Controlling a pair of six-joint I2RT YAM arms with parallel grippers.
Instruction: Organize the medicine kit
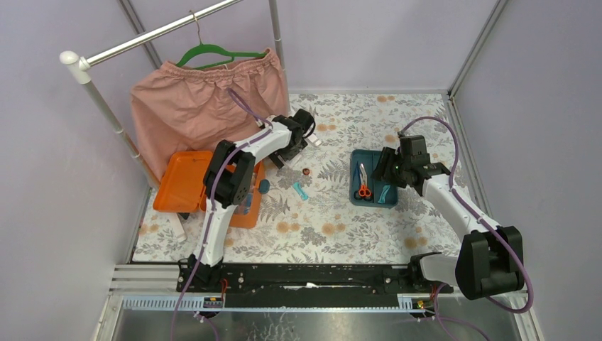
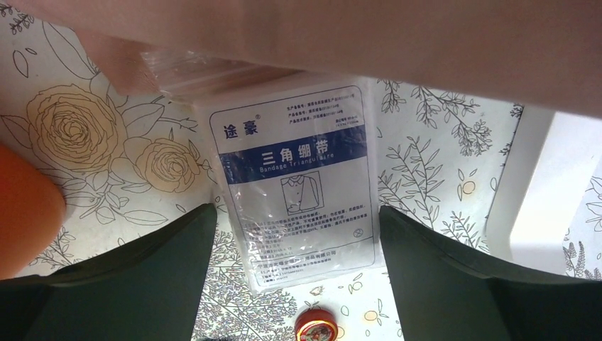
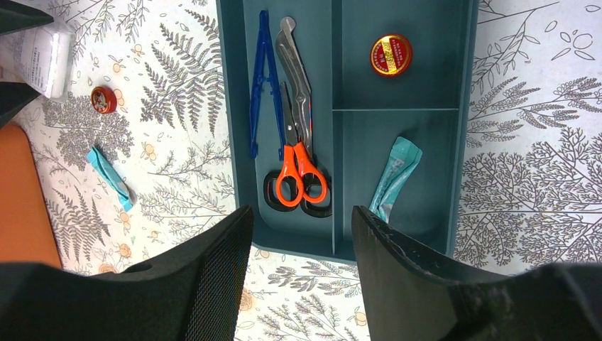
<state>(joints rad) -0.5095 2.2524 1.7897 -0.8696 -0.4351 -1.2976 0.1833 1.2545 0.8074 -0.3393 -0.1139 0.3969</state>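
The open orange box (image 1: 186, 181) lies at the left; its edge shows in the right wrist view (image 3: 21, 199). The teal divided tray (image 1: 355, 186) sits apart at the right and holds orange-handled scissors (image 3: 298, 142), blue tweezers (image 3: 261, 85), a red-gold tin (image 3: 391, 55) and a teal sachet (image 3: 394, 177). My right gripper (image 3: 302, 213) is open and empty above the tray's near wall (image 3: 465, 106). My left gripper (image 2: 298, 207) is open over a clear triangular-bandage packet (image 2: 298, 163) on the table, one finger on each side of it.
A small red tin (image 1: 306, 171) and a teal sachet (image 1: 301, 190) lie on the floral cloth between box and tray. A pink garment (image 1: 206, 99) hangs on a green hanger from a rail (image 1: 156, 32) at the back left, and overhangs the packet's far end (image 2: 355, 35).
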